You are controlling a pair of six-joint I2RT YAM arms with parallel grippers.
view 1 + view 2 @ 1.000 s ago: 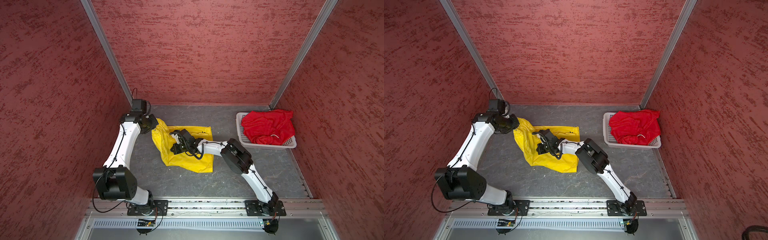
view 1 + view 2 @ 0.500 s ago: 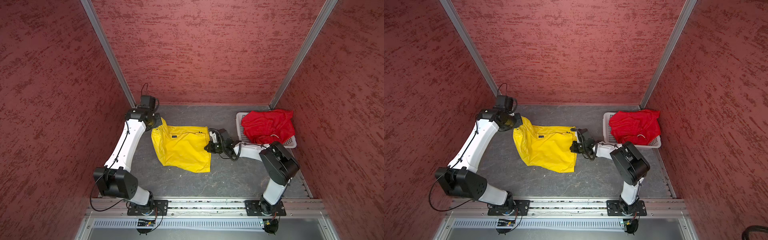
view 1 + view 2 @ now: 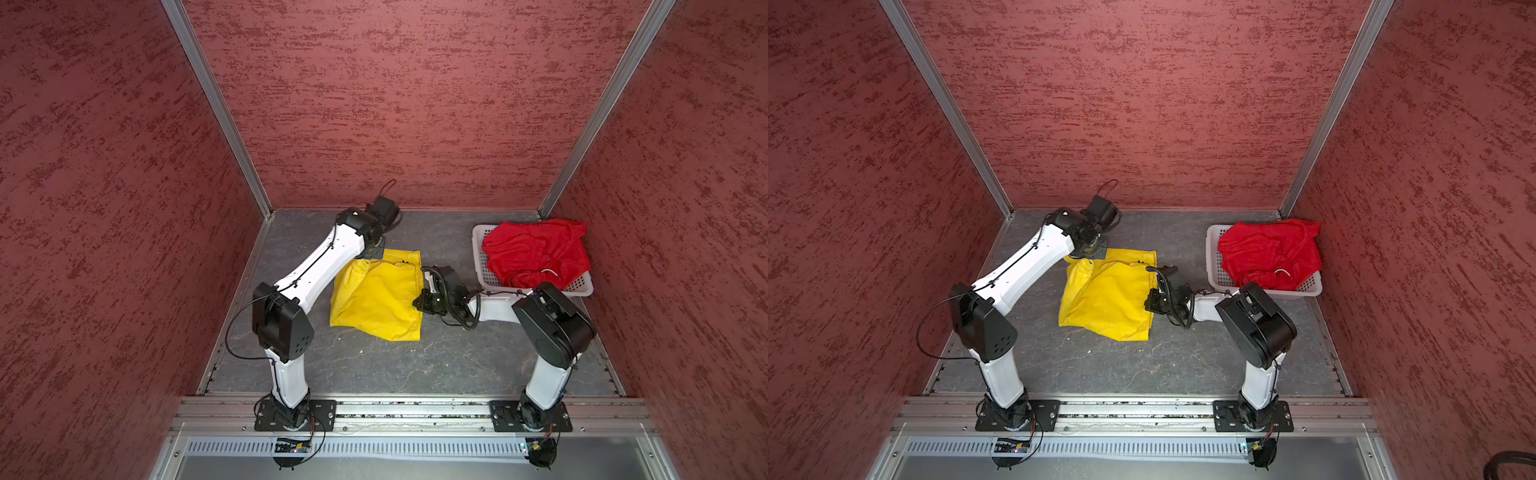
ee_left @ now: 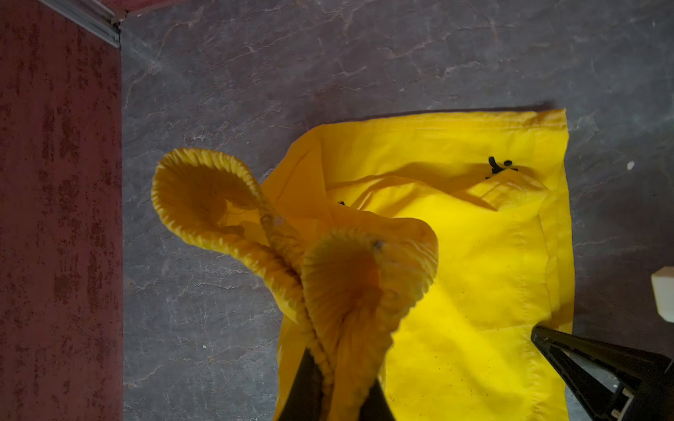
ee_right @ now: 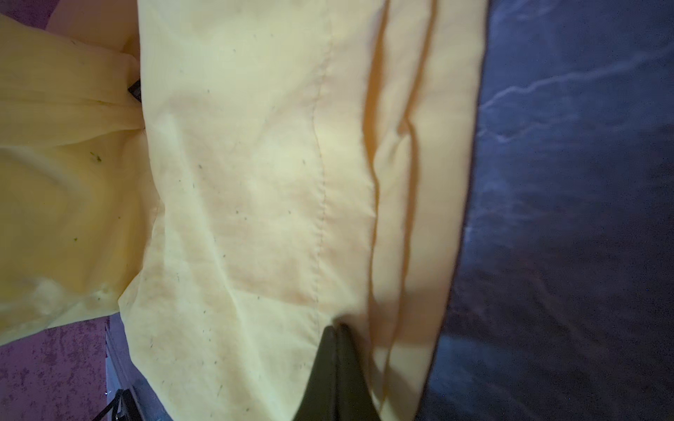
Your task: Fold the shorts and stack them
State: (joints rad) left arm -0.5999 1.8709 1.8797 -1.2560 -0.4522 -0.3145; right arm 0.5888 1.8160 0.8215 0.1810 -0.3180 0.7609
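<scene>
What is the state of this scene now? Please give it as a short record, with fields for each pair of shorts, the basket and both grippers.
yellow shorts: spread on the grey table, waistband bunched and raised
red shorts: crumpled in the white basket, pale drawstring showing
left gripper: shut on the waistband
right gripper: shut, tip at the yellow shorts' edge; grip on cloth unclear
stack: not yet started
</scene>
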